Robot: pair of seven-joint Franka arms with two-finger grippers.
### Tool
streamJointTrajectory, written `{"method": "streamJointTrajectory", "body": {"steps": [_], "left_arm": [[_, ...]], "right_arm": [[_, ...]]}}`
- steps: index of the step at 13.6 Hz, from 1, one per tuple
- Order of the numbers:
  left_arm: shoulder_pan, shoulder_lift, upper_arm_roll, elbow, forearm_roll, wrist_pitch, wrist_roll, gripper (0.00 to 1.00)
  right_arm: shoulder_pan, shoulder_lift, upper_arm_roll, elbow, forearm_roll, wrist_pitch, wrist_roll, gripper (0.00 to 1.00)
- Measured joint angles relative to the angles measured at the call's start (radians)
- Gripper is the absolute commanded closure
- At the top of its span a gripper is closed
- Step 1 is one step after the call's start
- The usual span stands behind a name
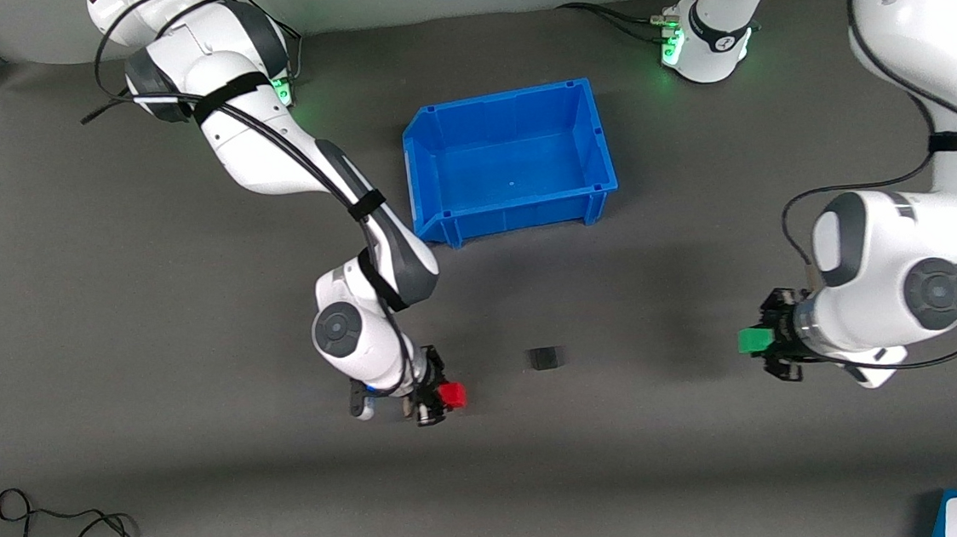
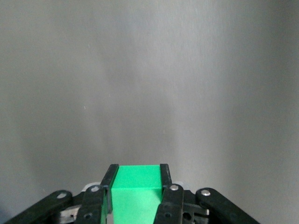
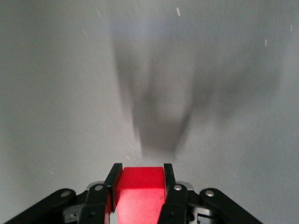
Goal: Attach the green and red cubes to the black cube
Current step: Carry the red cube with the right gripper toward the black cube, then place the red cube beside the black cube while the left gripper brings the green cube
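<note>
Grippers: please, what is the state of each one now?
Left gripper: shut on the small bright green plastic cube.
Right gripper: shut on the small bright red plastic cube.

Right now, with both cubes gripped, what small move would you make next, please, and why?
Probably bring the right hand with its red cube sideways toward the black cube, which lies free on the mat between the hands. The left hand, gripping the green cube, sits farther off.

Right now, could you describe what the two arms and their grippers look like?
Both arms have glossy white shells with dark grey joints; black cables run along them under black straps, and green lights glow at their bases. The left gripper and right gripper have slim black fingers on black linkages with silver pins.
</note>
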Motion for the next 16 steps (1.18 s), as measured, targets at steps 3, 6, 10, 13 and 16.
{"method": "streamJointTrajectory", "body": {"steps": [3,6,10,13,16], "left_arm": [[-0.028,0.010,0.000,0.000,0.000,0.005,-0.029,1.00],[-0.047,0.032,0.000,0.000,0.000,0.030,-0.063,1.00],[-0.074,0.050,0.000,0.000,0.000,0.038,-0.097,1.00],[-0.101,0.063,-0.001,0.000,0.000,0.065,-0.136,1.00],[-0.133,0.082,-0.001,0.000,0.000,0.108,-0.180,1.00]], "right_arm": [[0.003,0.025,0.045,0.033,0.000,0.000,0.014,1.00],[0.032,0.050,0.056,0.070,0.000,0.003,0.063,1.00],[0.038,0.076,0.077,0.088,0.000,0.049,0.101,1.00],[0.044,0.098,0.086,0.098,0.000,0.091,0.102,1.00],[0.069,0.110,0.087,0.100,0.000,0.132,0.109,1.00]]}}
